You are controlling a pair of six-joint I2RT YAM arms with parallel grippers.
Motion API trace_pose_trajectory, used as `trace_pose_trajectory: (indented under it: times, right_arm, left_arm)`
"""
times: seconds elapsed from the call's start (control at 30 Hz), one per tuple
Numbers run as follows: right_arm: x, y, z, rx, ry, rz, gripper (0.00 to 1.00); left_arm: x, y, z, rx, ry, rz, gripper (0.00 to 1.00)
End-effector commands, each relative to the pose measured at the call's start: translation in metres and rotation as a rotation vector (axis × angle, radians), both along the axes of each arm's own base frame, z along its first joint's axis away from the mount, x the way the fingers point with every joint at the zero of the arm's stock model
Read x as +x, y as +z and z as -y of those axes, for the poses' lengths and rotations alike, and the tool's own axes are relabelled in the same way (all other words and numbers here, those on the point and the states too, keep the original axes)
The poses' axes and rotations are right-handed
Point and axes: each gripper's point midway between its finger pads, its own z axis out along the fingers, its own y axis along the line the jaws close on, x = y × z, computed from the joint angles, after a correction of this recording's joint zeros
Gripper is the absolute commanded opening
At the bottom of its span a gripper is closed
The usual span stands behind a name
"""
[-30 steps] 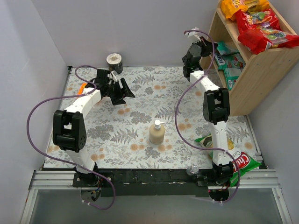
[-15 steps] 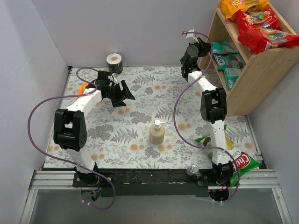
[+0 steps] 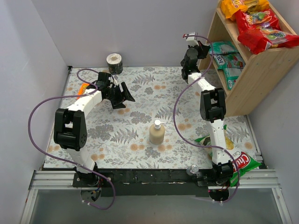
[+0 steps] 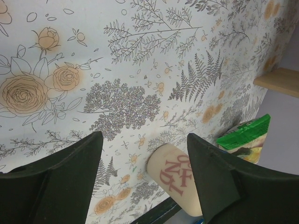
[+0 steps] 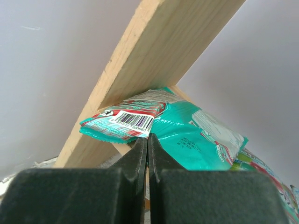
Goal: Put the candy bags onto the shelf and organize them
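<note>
I'm holding the right gripper [image 5: 147, 140] just at the front of the shelf [image 5: 154, 56], level with its lower board, fingers pressed together with nothing showing between them. The tips are sitting right under the barcoded corner of a teal bag [image 5: 124, 122]. I cannot tell whether they are touching it. That corner is sticking out past the shelf's wooden edge, and that is what is worrying me.

If I'm nudging forward with shut fingers, I'm likely crumpling the glossy packet or sliding it over the other teal bags [image 3: 229, 60] deeper in the shelf, spoiling the row. If I'm backing out while a tip is catching the seal, I'm dragging the bag off the board. The wrist is also crowding the shelf's side, so any sideways swing is risking a knock that could be shaking the red bags [image 3: 264, 30] and the orange bag [image 3: 243, 5] on the shelf's top board.

The left gripper [image 3: 122, 93] is idling well apart from the shelf, jaws spread wide and empty.
</note>
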Motion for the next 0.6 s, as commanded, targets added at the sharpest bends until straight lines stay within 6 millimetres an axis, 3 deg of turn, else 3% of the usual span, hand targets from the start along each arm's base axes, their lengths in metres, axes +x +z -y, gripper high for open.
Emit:
trace_pose_trajectory:
  times: [0.0, 0.23, 0.33, 0.57]
  right_arm:
    - [-0.004, 0.02, 0.016, 0.09, -0.039, 0.145, 0.01]
    - [-0.014, 0.044, 0.033, 0.167, -0.045, 0.22, 0.01]
    - [-0.009, 0.048, 0.029, 0.16, -0.01, 0.215, 0.01]
    - [0.001, 0.03, 0.025, 0.145, 0.001, 0.161, 0.01]
  left_arm:
    - [-0.001, -0.002, 0.002, 0.005, -0.019, -0.001, 0.72]
    - [-0.001, -0.005, 0.001, 0.011, -0.018, -0.006, 0.72]
    - [0.0, -0.005, 0.001, 0.012, -0.018, -0.004, 0.72]
    - [0.0, -0.007, 0.002, 0.012, -0.018, -0.008, 0.72]
